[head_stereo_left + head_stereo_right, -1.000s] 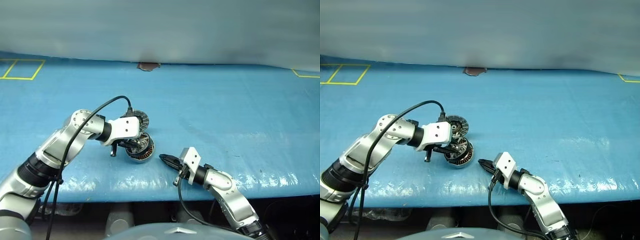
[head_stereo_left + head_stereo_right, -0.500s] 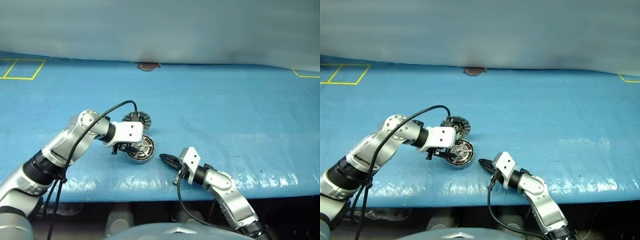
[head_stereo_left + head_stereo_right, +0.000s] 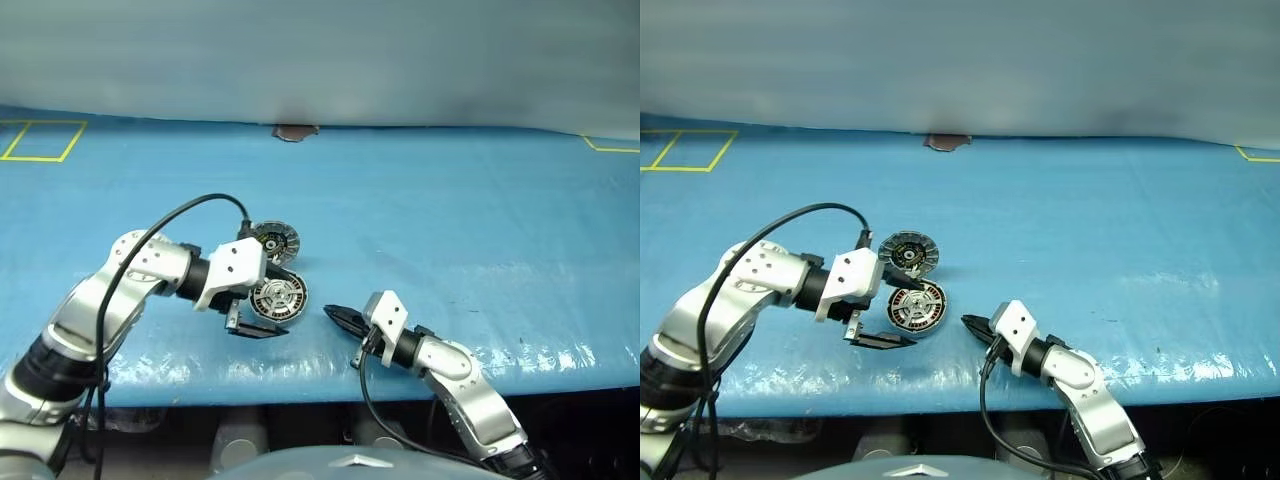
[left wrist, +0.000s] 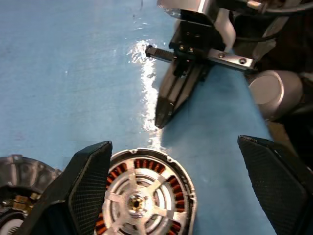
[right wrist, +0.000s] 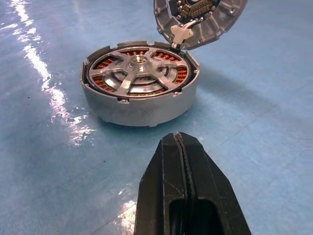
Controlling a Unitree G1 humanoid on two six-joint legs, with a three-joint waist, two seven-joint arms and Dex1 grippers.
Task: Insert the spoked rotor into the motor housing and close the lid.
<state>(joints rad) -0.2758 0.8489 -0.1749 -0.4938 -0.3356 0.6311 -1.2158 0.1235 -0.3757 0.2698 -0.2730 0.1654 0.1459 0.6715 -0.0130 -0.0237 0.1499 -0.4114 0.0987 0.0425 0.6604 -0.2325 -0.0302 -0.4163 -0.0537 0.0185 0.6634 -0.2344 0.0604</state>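
**Rotor seated, lid up**

The spoked rotor [image 5: 138,73] lies flat inside the motor housing [image 5: 142,108] on the blue counter [image 3: 450,230], copper windings showing between its spokes. The lid [image 5: 199,19] stands tilted open at the housing's far rim. The left gripper [image 3: 885,312] hovers beside the housing, fingers spread wide, holding nothing. The right gripper [image 3: 334,315] points at the housing from nearby, fingers pressed together, empty.

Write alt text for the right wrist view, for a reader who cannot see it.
The motor housing sits on the blue table cover with the spoked rotor seated inside, copper windings showing between its spokes. The lid stands open at the housing's far rim. In the foreground the right tool is shut and points at the housing without touching it.
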